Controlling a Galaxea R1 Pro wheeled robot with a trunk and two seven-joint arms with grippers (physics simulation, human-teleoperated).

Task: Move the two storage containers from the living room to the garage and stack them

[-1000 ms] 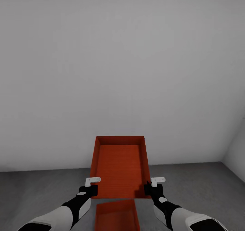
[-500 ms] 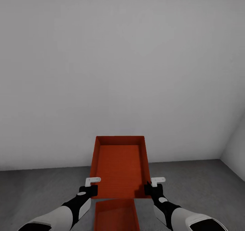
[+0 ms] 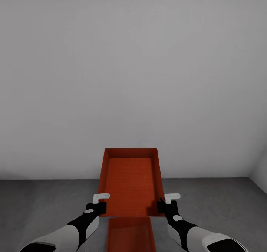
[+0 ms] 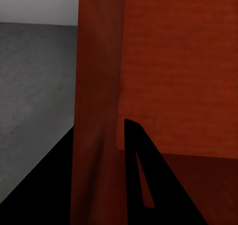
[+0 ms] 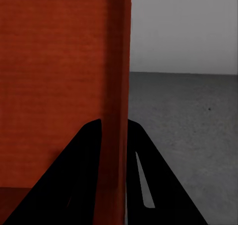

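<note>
I hold one orange-red storage container [image 3: 130, 185] level in front of me, its open top facing up. My left gripper [image 3: 99, 202] is shut on its left wall near the close corner, and my right gripper [image 3: 165, 202] is shut on its right wall. In the left wrist view the thin wall [image 4: 99, 96] runs between the black fingers [image 4: 135, 160]. The right wrist view has the other wall [image 5: 115, 86] pinched the same way. The second storage container [image 3: 129, 235] lies on the dark grey floor [image 3: 44, 200] directly below the close end of the held one.
A plain white wall [image 3: 133, 77] stands close ahead and meets the grey floor just behind the held container. A second white wall [image 3: 261, 174] forms a corner at the far right. Bare floor lies on both sides of the containers.
The whole view has turned slightly, so the wall's base line now runs level. The floor container sits a little further right under the held one. Both grippers keep the same hold.
</note>
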